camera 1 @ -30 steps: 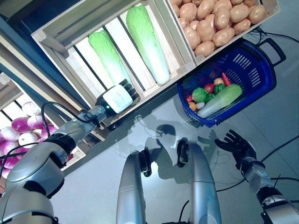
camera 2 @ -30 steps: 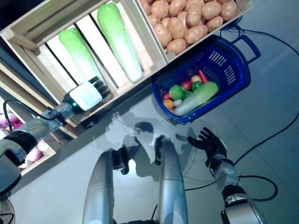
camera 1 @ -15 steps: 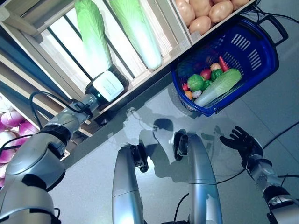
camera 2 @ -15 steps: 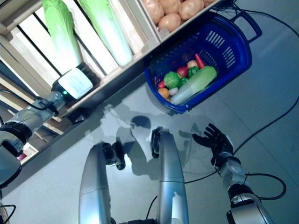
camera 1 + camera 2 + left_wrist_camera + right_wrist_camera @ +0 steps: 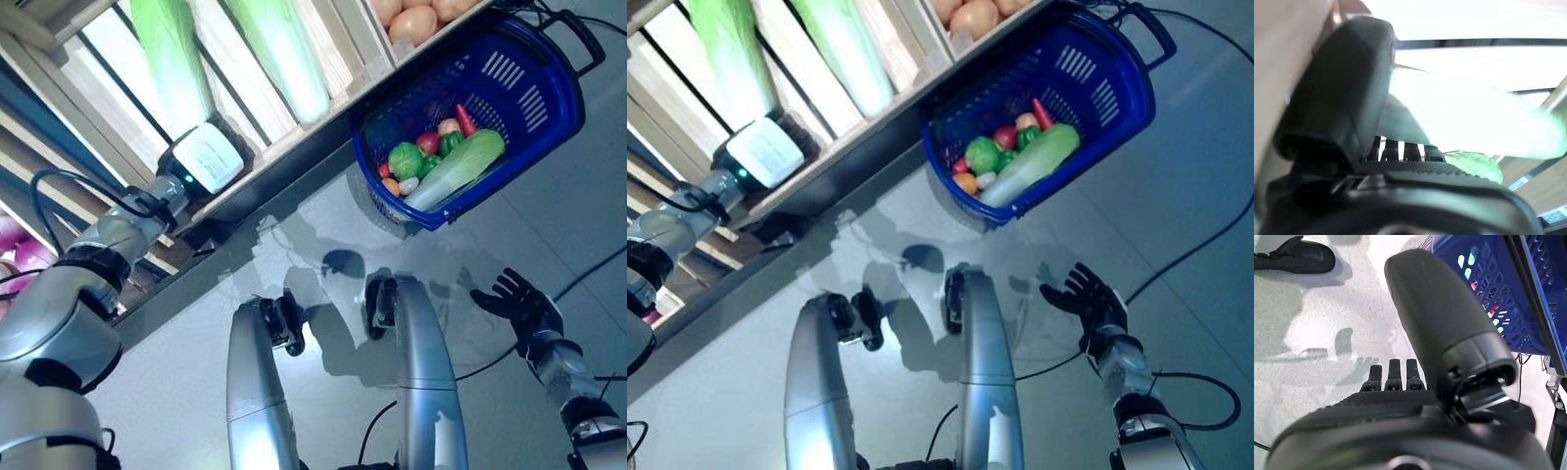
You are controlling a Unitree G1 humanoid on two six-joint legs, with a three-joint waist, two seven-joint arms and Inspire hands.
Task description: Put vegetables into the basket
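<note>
Two long green-white cabbages lie in a slatted wooden crate (image 5: 323, 108): the left cabbage (image 5: 168, 61) and the right cabbage (image 5: 282, 51). My left hand (image 5: 208, 157), white-backed, reaches into the crate at the left cabbage's lower end. In the left wrist view its fingers (image 5: 1400, 149) look straight, with the thumb beside the pale cabbage (image 5: 1474, 117). The blue basket (image 5: 534, 103) on the floor holds a cabbage (image 5: 456, 171), a green pepper (image 5: 405, 160) and small red and orange pieces. My right hand (image 5: 514, 299) hovers open over the floor, apart from the basket.
A neighbouring crate of potatoes (image 5: 413, 20) sits above the basket. Purple onions (image 5: 12, 240) show at the far left on a lower shelf. The basket is right against the shelf front.
The whole picture has shifted, so the camera moved. My left hand stays at the left cabbage's lower end, and my right hand stays spread over the floor.
</note>
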